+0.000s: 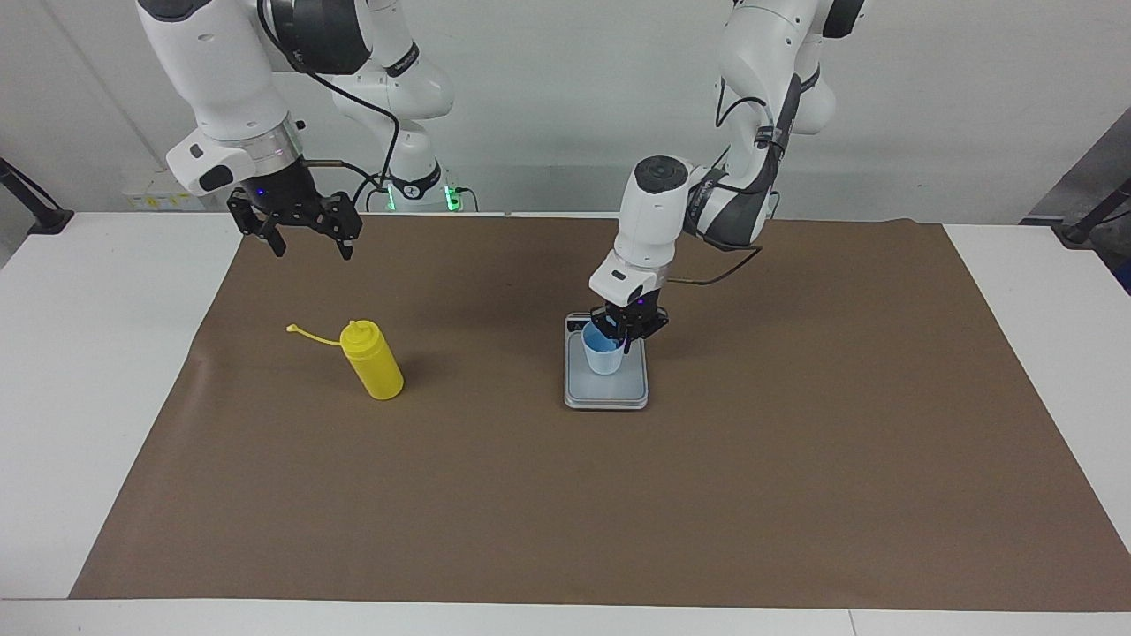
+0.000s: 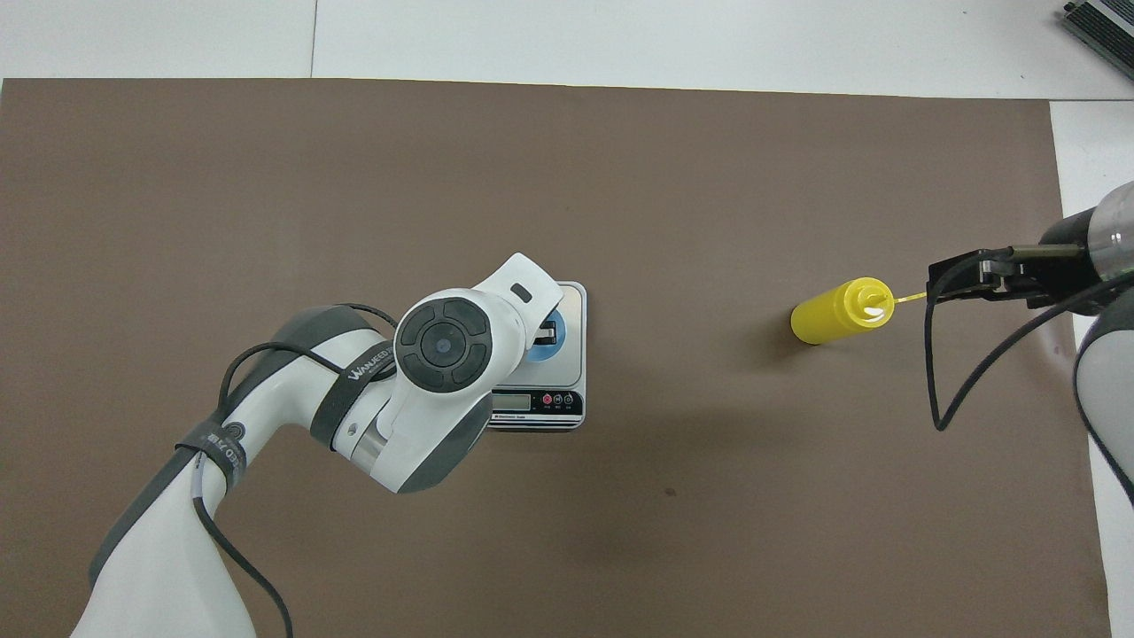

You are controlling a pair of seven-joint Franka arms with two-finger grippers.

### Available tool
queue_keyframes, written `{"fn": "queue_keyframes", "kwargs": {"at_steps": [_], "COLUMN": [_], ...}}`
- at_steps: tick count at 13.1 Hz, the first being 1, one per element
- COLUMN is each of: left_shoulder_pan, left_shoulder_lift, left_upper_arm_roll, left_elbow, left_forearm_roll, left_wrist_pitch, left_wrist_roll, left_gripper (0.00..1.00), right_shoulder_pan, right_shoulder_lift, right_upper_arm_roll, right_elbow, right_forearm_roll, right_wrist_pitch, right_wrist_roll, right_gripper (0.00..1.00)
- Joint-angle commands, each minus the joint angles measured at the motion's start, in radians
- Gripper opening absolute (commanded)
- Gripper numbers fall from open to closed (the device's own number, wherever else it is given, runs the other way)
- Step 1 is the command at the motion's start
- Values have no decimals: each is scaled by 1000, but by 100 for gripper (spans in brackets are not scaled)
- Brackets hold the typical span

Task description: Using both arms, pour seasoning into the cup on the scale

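The light blue cup (image 1: 603, 358) stands on the silver-grey scale (image 1: 610, 395) near the middle of the brown mat. My left gripper (image 1: 618, 336) is down at the cup's rim, on the left side, and its fingers pinch the rim wall. In the overhead view the left wrist covers most of the cup (image 2: 558, 342) and part of the scale (image 2: 571, 377). The yellow seasoning bottle (image 1: 375, 362) stands upright toward the right arm's end, cap strap (image 1: 309, 335) hanging out. My right gripper (image 1: 309, 244) is open and empty in the air, above the mat beside the bottle (image 2: 833, 315).
The brown mat (image 1: 565, 512) covers most of the white table (image 1: 88, 371). The scale's display strip (image 2: 536, 404) faces the robots. A black cable (image 2: 939, 372) loops from the right wrist.
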Motion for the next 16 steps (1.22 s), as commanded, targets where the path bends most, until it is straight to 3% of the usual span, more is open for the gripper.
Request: {"fn": "queue_keyframes", "kwargs": {"at_steps": [1,8,16], "left_shoulder_pan": [-2,127,332], "left_shoulder_lift": [-15,-78,-238], "left_upper_arm_roll": [22,27,30], "left_elbow": [-1,175,186], "left_forearm_roll": [26,24,-57], "left_wrist_pitch": [13,-252,-463], "left_wrist_roll": [-14,147,518], "left_gripper": [100,100,100], "right_shoulder_pan": [-13,-13,-13], "right_shoulder_lift": [-22,-22,-22], "right_upper_arm_roll": [4,4,4], "right_elbow": [-27,-27,-27], "right_forearm_roll": [16,16,16], "right_wrist_pitch": [18,18,18], "right_wrist_roll": [-16,-16,-16], "right_gripper": [100,100,100]}}
